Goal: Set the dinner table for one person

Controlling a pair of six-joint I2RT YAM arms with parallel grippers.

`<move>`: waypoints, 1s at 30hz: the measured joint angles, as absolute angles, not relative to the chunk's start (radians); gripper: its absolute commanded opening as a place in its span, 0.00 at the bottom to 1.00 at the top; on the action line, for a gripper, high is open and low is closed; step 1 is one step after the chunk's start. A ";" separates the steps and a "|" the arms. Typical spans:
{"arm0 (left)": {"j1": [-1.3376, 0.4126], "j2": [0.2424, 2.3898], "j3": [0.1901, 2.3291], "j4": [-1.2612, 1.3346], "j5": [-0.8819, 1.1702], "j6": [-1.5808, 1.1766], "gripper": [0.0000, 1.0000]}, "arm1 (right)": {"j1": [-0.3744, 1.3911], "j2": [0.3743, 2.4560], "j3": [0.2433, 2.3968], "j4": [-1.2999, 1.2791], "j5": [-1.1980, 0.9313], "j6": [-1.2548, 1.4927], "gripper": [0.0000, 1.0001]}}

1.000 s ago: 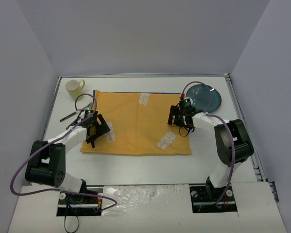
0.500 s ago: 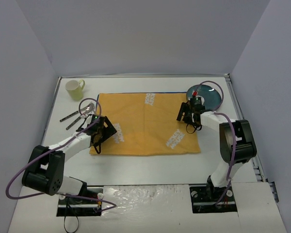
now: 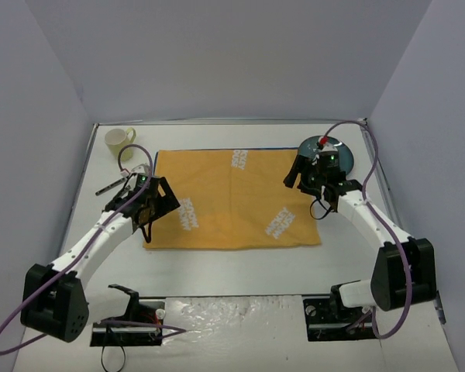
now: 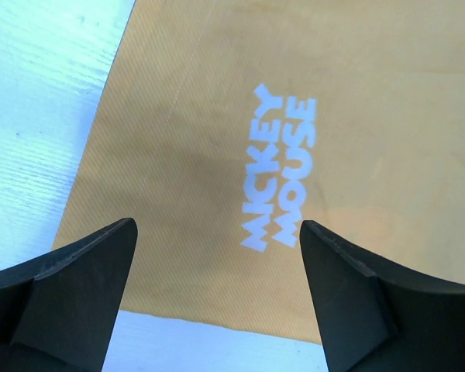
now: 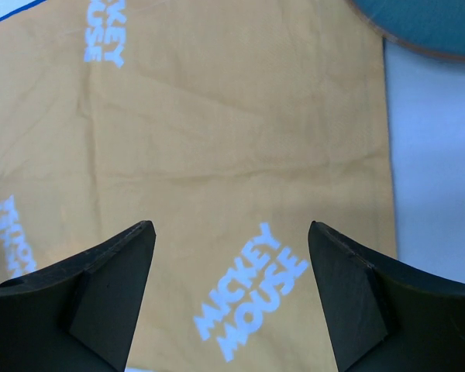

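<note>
The dinner table (image 3: 232,263) is a large white top. On it lies an orange-yellow placemat (image 3: 232,198) with white lettering. My left gripper (image 3: 153,201) hovers open over the mat's near left part, nothing between its fingers. In the left wrist view the gripper (image 4: 217,229) frames the placemat (image 4: 217,116) and its near edge on the table (image 4: 46,93). My right gripper (image 3: 304,175) hangs open over the mat's right edge. The right wrist view shows that gripper (image 5: 230,229) empty above the placemat (image 5: 217,139).
A teal plate (image 3: 339,159) lies at the far right, partly hidden by my right wrist; its rim shows as the plate (image 5: 426,23) in the right wrist view. A pale green cup (image 3: 120,141) stands far left. Cutlery (image 3: 112,186) lies left of the mat.
The placemat has slid a little to the right. Both grippers have lifted off it; the right one moved right and toward the plate and opened a bit wider.
</note>
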State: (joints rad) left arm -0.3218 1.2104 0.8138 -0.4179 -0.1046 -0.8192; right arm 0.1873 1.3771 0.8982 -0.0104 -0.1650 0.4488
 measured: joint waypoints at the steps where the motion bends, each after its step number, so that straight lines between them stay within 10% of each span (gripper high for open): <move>1: -0.322 1.185 0.811 -0.424 -0.104 -0.817 0.75 | 0.190 1.343 0.866 -0.012 -0.175 0.470 0.76; 11: -0.322 1.171 0.593 -0.424 -0.076 -0.848 0.43 | 0.191 1.173 0.523 -0.049 -0.213 0.651 0.71; 30: -0.233 1.132 0.495 -0.323 -0.036 -0.943 0.39 | 0.012 1.182 0.423 0.063 -0.240 0.800 0.69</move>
